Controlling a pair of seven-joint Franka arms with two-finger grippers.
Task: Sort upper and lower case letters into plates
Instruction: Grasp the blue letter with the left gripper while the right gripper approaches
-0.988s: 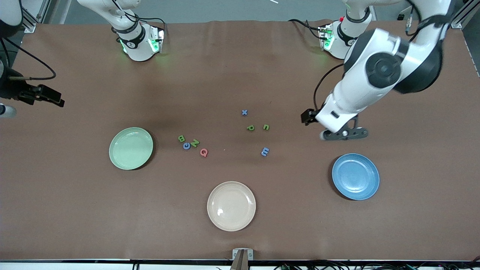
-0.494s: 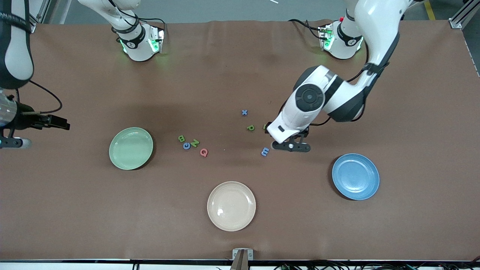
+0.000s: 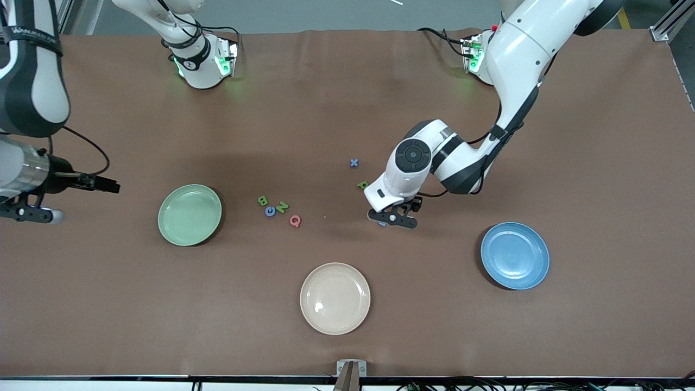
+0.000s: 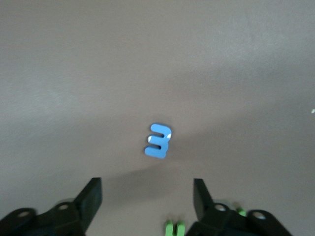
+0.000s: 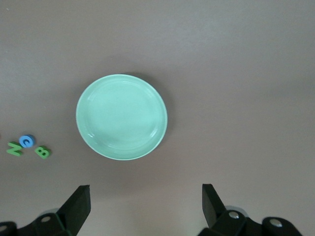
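Small coloured letters lie mid-table: a blue x, a green p, a green B, a green N, a blue O and a red Q. My left gripper hangs low over a blue m. It is open, with nothing between its fingers. A green letter lies beside it. The pale green plate and the blue plate hold nothing. My right gripper is open in the air over the table's right-arm end, beside the green plate.
A cream-beige plate sits nearest the front camera, between the other two plates. Both arm bases stand along the table edge farthest from the front camera. The brown table has bare room at the left arm's end.
My left arm has swung from beside the blue plate to over the blue m and come lower. My right gripper has drifted a little toward the green plate.
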